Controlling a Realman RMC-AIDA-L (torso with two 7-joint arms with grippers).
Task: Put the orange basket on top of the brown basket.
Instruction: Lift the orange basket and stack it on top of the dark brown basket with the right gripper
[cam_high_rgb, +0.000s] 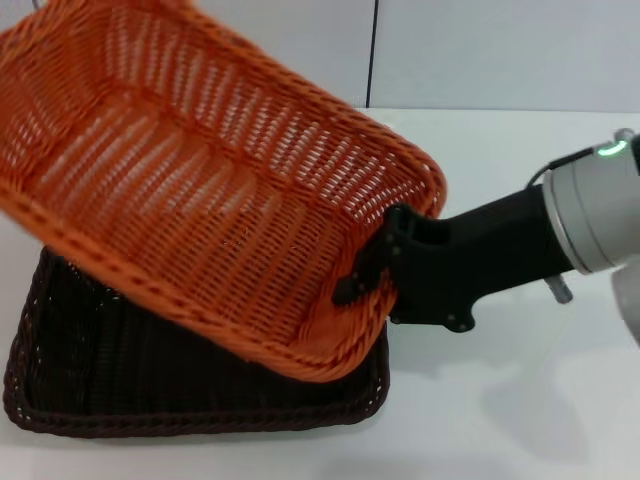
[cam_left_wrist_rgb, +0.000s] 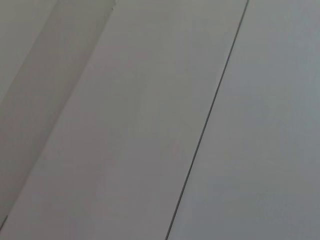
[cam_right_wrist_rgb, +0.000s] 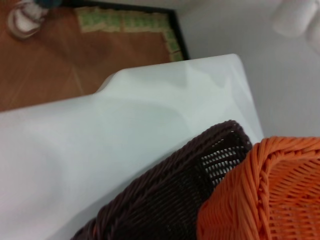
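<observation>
The orange basket (cam_high_rgb: 200, 190) is held tilted in the air, its left end raised, over the brown basket (cam_high_rgb: 120, 370), which lies flat on the white table (cam_high_rgb: 520, 400). My right gripper (cam_high_rgb: 372, 268) is shut on the orange basket's right rim, one finger inside it. The orange basket's lower right corner hangs just over the brown basket's right end. The right wrist view shows the orange rim (cam_right_wrist_rgb: 275, 195) next to the brown basket's corner (cam_right_wrist_rgb: 210, 165). The left gripper is out of view.
The white table stretches to the right and front of the baskets. A grey wall (cam_high_rgb: 480, 50) stands behind. The right wrist view shows the table's edge (cam_right_wrist_rgb: 175, 70) and wooden floor (cam_right_wrist_rgb: 75, 55) beyond. The left wrist view shows only grey wall panels (cam_left_wrist_rgb: 150, 125).
</observation>
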